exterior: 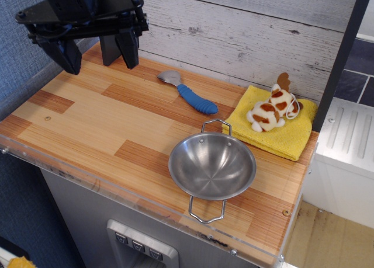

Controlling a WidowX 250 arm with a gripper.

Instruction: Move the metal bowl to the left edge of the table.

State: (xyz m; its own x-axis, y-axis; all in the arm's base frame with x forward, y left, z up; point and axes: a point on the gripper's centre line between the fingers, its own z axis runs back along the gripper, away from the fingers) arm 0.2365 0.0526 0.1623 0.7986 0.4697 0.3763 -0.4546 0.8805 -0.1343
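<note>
The metal bowl (212, 166) is shiny, round and empty, with two wire loop handles. It sits upright near the front right of the striped wood table (87, 128). My black gripper (98, 51) hangs over the table's far left corner, well apart from the bowl. Its two fingers point down with a wide gap between them and nothing held.
A blue-handled metal spoon (190, 93) lies at the back middle. A yellow cloth (286, 134) at the back right carries a white and brown plush toy (272, 111). A clear acrylic rim (146, 201) runs along the front edge. A white plank wall stands behind.
</note>
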